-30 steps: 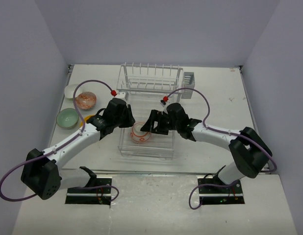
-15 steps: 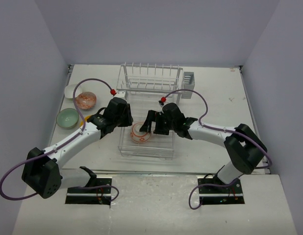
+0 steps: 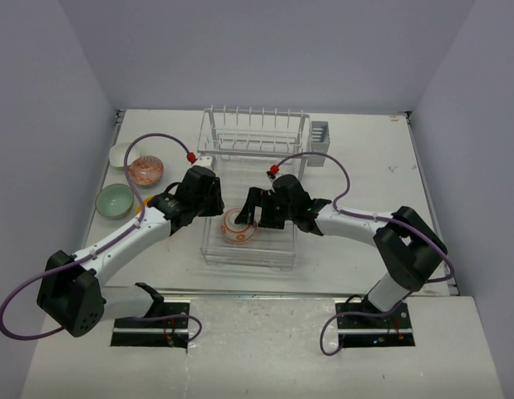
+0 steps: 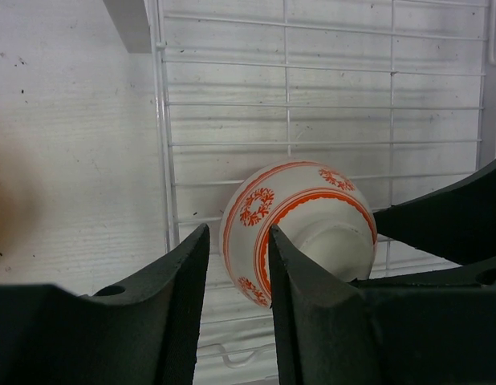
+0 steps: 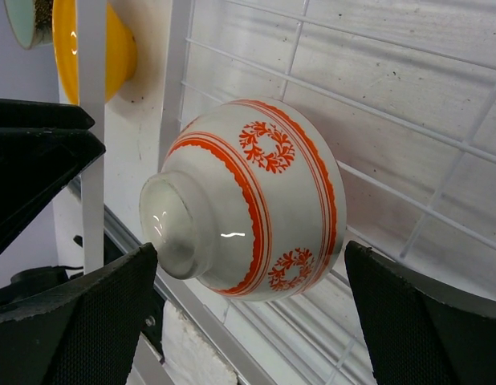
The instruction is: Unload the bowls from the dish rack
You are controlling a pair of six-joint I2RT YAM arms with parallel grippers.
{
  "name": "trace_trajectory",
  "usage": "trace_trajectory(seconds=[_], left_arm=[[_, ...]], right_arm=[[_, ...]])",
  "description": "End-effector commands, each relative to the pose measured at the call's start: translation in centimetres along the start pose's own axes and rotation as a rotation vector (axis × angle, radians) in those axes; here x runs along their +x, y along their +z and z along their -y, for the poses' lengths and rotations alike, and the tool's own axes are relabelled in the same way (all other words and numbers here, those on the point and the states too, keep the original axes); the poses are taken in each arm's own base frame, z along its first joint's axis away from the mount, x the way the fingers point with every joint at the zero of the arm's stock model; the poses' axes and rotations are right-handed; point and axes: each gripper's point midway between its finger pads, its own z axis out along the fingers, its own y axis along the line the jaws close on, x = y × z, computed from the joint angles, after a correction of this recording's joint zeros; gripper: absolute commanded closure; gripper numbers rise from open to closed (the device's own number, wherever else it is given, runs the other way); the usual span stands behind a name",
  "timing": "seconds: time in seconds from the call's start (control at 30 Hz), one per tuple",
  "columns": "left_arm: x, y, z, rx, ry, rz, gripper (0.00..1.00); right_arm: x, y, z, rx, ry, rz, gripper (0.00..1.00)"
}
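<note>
Nearest the arm bases, the flat lower tray of the white wire two-tier dish rack reaches toward the near edge of the white table. On that tray, about midway across the rack, lies the small round white bowl with orange-red pattern. It is upside down on the wires, with its foot ring facing up.

The right gripper comes in from the rack's right side. Its jaws are spread wide with one finger on each side of the bowl, and they are clenched on nothing. Whether a pad brushes the bowl cannot be told.

The left gripper comes in over the rack's left edge, tips toward the bowl's foot. Its jaws stand a narrow gap apart, released and grasping nothing. In the right wrist view a little space shows between it and the bowl.

Just left of the rack, an orange-yellow round bowl sits on the table, partly under the left arm. A mint green round bowl sits further left. Beyond these, still left of the rack, stand a round bowl with a reddish-orange patterned inside and a plain white round bowl.

The rack's upper tier of upright prongs stands at the far side. A small grey cutlery holder hangs at the rack's far right corner.
</note>
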Motion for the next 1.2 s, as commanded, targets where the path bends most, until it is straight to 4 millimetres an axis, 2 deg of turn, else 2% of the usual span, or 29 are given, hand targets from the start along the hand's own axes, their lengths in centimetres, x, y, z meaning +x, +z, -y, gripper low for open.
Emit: trace_trajectory(seconds=[0.0, 0.43, 0.57, 0.77, 1.17], left_arm=[[-1.9, -0.6, 0.4, -0.001, 0.021, 0.052, 0.63], [-1.6, -0.4, -0.1, -0.025, 0.023, 0.046, 0.62], [-1.8, -0.7, -0.4, -0.041, 0.02, 0.055, 0.62], [-2.1, -1.0, -0.5, -0.049, 0.019, 0.063, 0.61], [-2.1, -1.3, -0.8, -0.07, 0.015, 0.051, 0.61]], right_arm=[[-0.3, 0.3, -1.5, -0.061, 0.007, -0.009, 0.01], [1.1, 0.4, -4.5, -0.22, 0.002, -0.088, 0.01], [0.6, 0.1, -3.7, -0.158, 0.015, -0.048, 0.01], [1.1, -0.9, -2.2, -0.087, 0.027, -0.032, 0.01], [1.9, -1.5, -3.4, -0.117, 0.053, -0.059, 0.01]])
